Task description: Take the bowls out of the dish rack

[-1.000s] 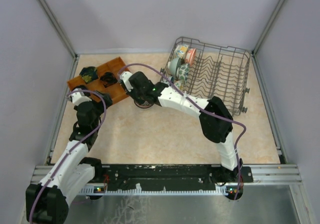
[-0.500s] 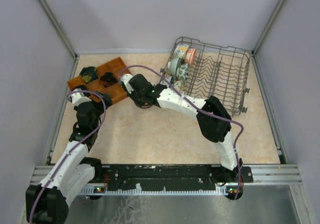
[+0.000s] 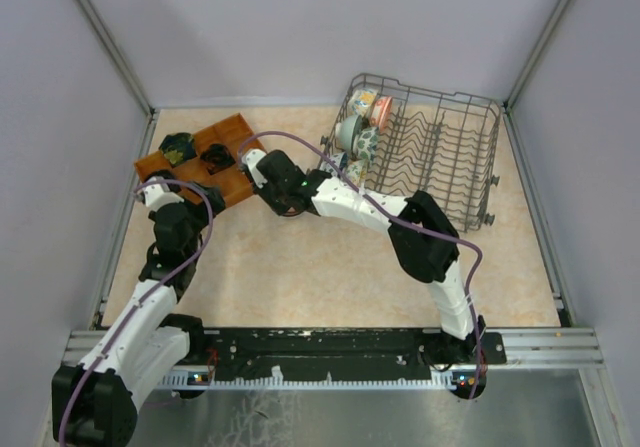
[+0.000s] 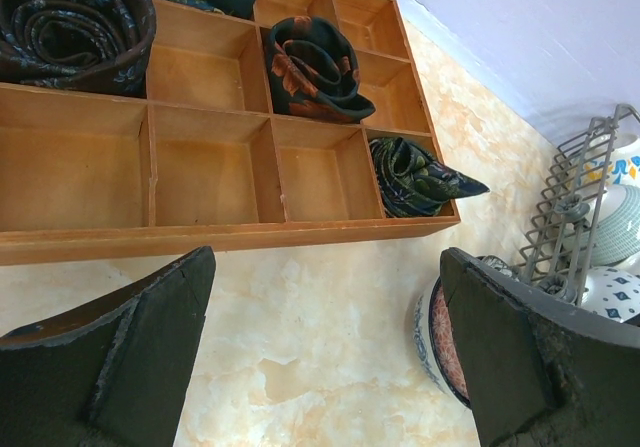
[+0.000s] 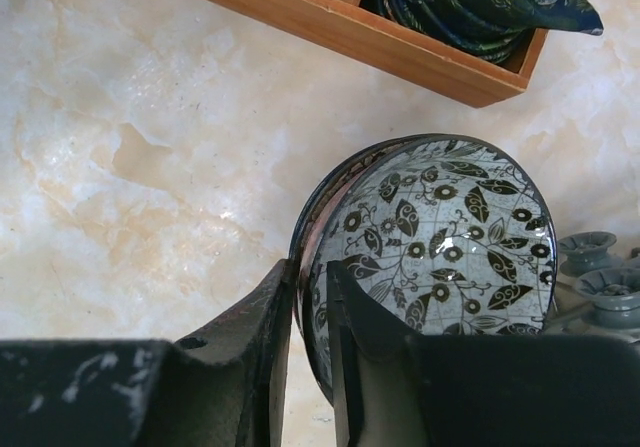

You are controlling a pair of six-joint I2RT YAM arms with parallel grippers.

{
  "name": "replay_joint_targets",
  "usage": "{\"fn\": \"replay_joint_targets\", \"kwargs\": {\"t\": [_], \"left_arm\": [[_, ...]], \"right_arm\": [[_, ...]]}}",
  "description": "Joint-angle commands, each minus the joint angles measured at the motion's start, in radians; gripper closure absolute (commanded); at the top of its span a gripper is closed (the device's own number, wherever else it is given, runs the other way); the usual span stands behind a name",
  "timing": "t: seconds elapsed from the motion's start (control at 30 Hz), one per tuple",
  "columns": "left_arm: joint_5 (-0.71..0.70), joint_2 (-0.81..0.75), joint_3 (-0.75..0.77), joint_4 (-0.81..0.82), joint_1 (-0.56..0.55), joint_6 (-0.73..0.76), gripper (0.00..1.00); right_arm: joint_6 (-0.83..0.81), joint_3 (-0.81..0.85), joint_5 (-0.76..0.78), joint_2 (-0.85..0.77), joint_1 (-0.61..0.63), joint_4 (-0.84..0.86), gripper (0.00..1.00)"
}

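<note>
Fingers of my right gripper (image 5: pixel 308 292) straddle the leaf bowl (image 5: pixel 440 237) at its rim, barely parted; I can't tell whether they pinch it. It sits tilted on another bowl beside the tray (image 5: pixel 330 22), near the rack (image 3: pixel 440 157). My left gripper (image 4: pixel 320 367) gapes wide, empty.

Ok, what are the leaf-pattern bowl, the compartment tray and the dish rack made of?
Leaf-pattern bowl: likely glazed ceramic, glossy highlights on its painted surface. Compartment tray: wood, visible grain, smooth orange-brown finish. Dish rack: seemingly coated metal wire, thin matte grey rods.
</note>
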Motion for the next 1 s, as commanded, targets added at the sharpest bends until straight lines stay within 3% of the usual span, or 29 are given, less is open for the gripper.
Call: {"fn": "replay_joint_targets", "kwargs": {"t": [0.0,0.27,0.6,0.8,0.97], "left_arm": [[0.009,0.009,-0.002,0.029,0.006,-0.006,0.01],[0.01,0.011,-0.005,0.033,0.006,-0.006,0.01],[0.012,0.01,-0.009,0.034,0.007,-0.01,0.01],[0.007,-0.001,-0.012,0.03,0.007,-0.006,0.01],[0.023,-0.005,-0.029,0.063,0.007,-0.017,0.01]], "right_arm": [[0.006,0.023,0.014,-0.018,0.007,0.054,0.76],[0.01,-0.032,0.01,-0.097,0.006,0.119,0.61],[0.045,-0.26,0.096,-0.403,-0.015,0.384,0.46],[0.193,-0.495,0.044,-0.63,-0.197,0.534,0.44],[0.365,-0.723,-0.109,-0.764,-0.422,0.62,0.44]]}}
